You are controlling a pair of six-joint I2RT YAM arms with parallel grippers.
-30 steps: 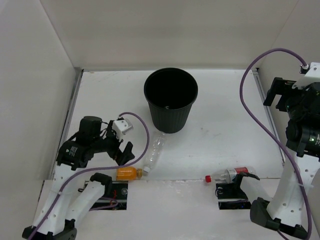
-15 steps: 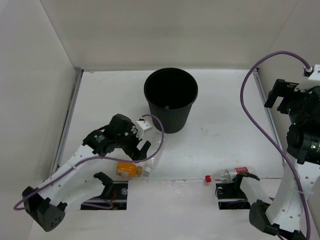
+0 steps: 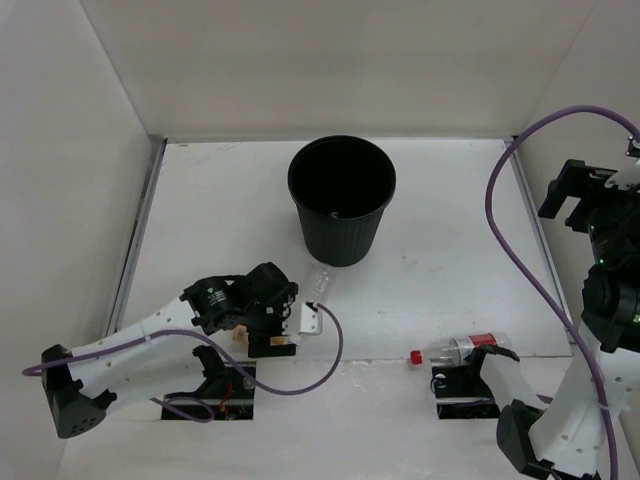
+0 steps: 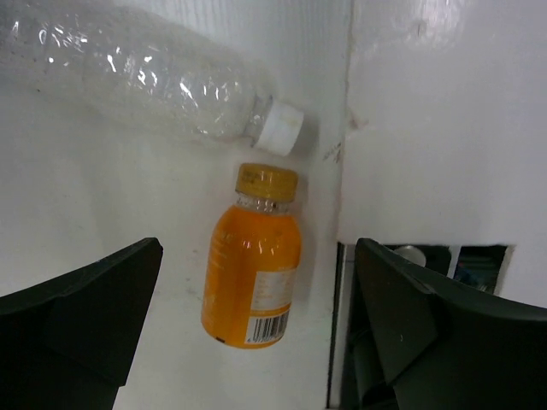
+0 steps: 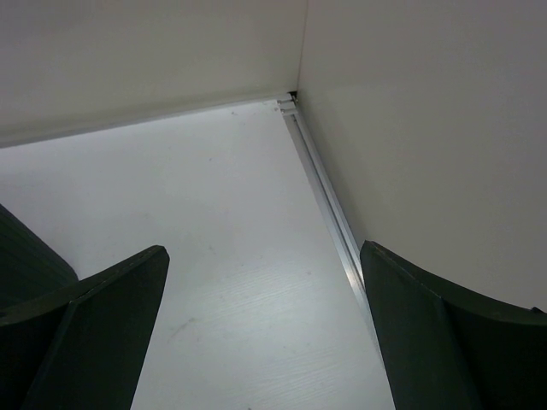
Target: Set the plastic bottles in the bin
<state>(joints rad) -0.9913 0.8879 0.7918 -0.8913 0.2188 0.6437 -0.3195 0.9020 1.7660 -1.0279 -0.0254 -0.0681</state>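
The orange bottle (image 4: pixel 254 273) with a yellow cap lies on the table directly under my left gripper (image 4: pixel 256 252), between its open fingers and not touched. The left gripper (image 3: pixel 272 332) hides most of that bottle in the top view. The clear bottle (image 4: pixel 145 73) with a white cap lies just beyond it, and also shows in the top view (image 3: pixel 318 285). The red-capped bottle (image 3: pixel 455 350) lies near the right arm's base. The black bin (image 3: pixel 340 235) stands upright at the back centre. My right gripper (image 3: pixel 580 195) is open, empty and high at the right wall.
White walls enclose the table on the left, back and right. A metal rail (image 5: pixel 329 205) runs along the right wall. Dark cut-outs (image 3: pixel 225 385) sit at the arm bases on the near edge. A ribbed black edge (image 5: pixel 21 252) shows at the right wrist view's left.
My left arm has swung right and lowered from the table's left side to over the orange bottle, its gripper open. The right arm has shifted slightly. The bottles have not moved.
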